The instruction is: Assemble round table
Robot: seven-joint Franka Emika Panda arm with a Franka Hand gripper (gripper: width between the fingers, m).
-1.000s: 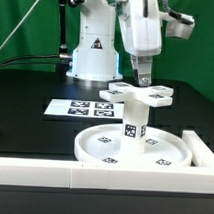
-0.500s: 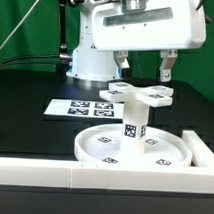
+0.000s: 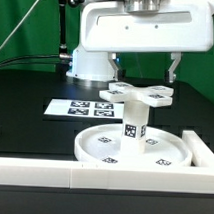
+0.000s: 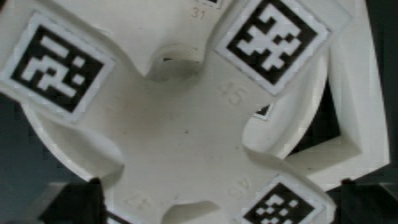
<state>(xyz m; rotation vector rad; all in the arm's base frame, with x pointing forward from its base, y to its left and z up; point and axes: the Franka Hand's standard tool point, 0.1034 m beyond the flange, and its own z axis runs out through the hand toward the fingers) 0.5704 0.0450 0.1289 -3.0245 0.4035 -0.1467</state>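
Wrist view fills up with the cross (image 4: 187,110), tags close up. Outside: claw (image 3: 144,68) spread wide above it, post (image 3: 134,127) standing in disc (image 3: 94,145), marker board (image 3: 75,109) behind.

The rimmed round disc (image 3: 131,147) is laid flat against the white border wall, the short thick post (image 3: 134,124) stood upright at its centre – the tagged cross-shaped piece (image 3: 139,92) (image 4: 169,110) is seated level on top.

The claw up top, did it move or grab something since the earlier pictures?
The claw turned and its fingers stayed wide open above the cross-shaped piece, grabbing nothing. The cross-shaped piece, post, round disc and marker board stayed put.
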